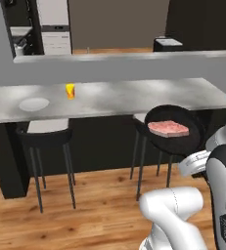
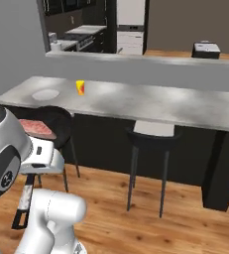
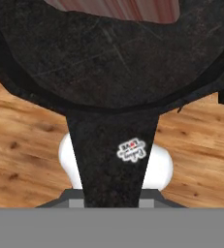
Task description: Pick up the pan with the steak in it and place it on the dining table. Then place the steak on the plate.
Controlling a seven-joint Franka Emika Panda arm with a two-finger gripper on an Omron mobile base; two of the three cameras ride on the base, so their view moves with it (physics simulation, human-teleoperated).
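Black pan (image 1: pixel 175 128), its handle clamped in the claw (image 3: pixel 112 201), hangs in front of and below the counter (image 1: pixel 134 97) edge, steak (image 1: pixel 168 128) inside; the plate (image 1: pixel 34 104) lies far left.

We find one label: a small white sticker (image 3: pixel 132 151) on the black handle (image 3: pixel 113 160) of the pan (image 3: pixel 108 58), just ahead of the hand in the hand view. It carries a red mark and a few lines of dark print, but the print is too small and blurred for us to read any word. On the yellow cup (image 1: pixel 70 91), the plate (image 1: pixel 34 103) and the dining table (image 1: pixel 124 97), all farther out beyond the hand, we can read no writing, number or sign.
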